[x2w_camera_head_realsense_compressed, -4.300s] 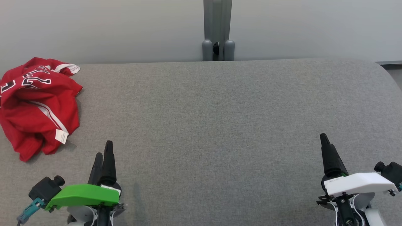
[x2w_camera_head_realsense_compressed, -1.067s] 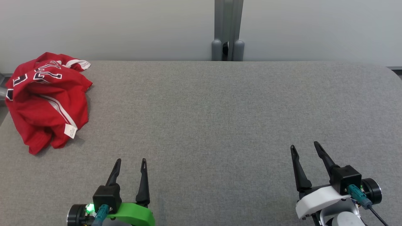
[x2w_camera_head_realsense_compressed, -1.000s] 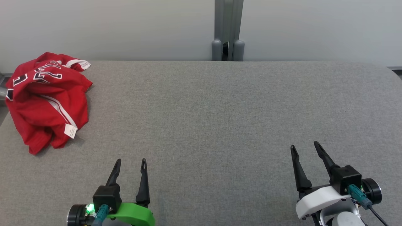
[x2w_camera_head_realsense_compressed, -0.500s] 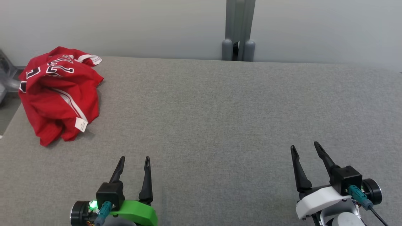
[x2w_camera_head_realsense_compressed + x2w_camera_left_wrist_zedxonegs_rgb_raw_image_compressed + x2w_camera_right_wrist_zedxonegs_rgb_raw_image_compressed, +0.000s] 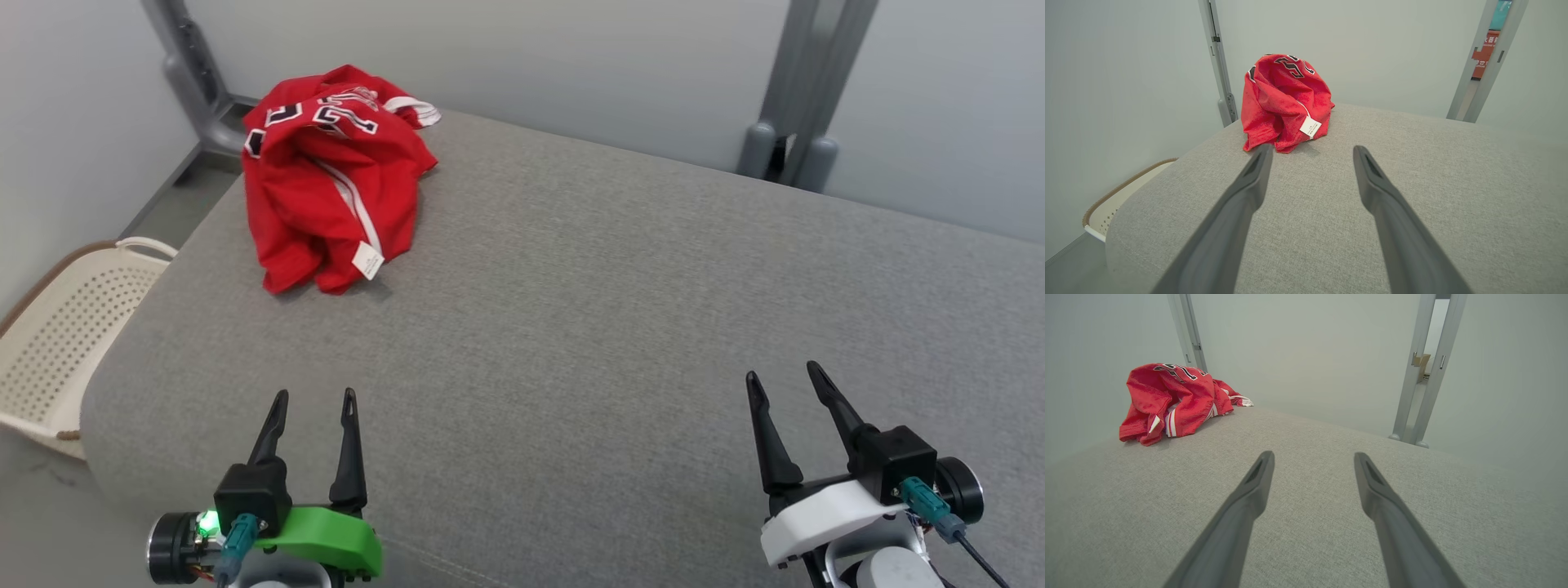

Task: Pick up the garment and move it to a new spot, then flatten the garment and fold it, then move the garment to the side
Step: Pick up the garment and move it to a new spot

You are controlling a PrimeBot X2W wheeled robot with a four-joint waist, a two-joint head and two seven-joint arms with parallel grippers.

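Note:
The garment (image 5: 331, 175) is a red jersey with white stripes and black-and-white numbers, lying crumpled at the far left corner of the grey padded table (image 5: 612, 310). A white label hangs from its near edge. My left gripper (image 5: 314, 396) stands open over the table's near left edge, well short of the garment (image 5: 1284, 102), nothing between its fingers. My right gripper (image 5: 782, 373) stands open at the near right, empty, far from the garment (image 5: 1171, 402).
A cream perforated basket (image 5: 57, 343) sits on the floor left of the table, below its edge. Grey metal posts (image 5: 796, 90) rise behind the table against pale walls. Another post (image 5: 192, 82) stands behind the garment.
The camera has turned to the left, so the garment now shows nearer the middle and the basket has come into view. Both grippers stay open, low in the picture.

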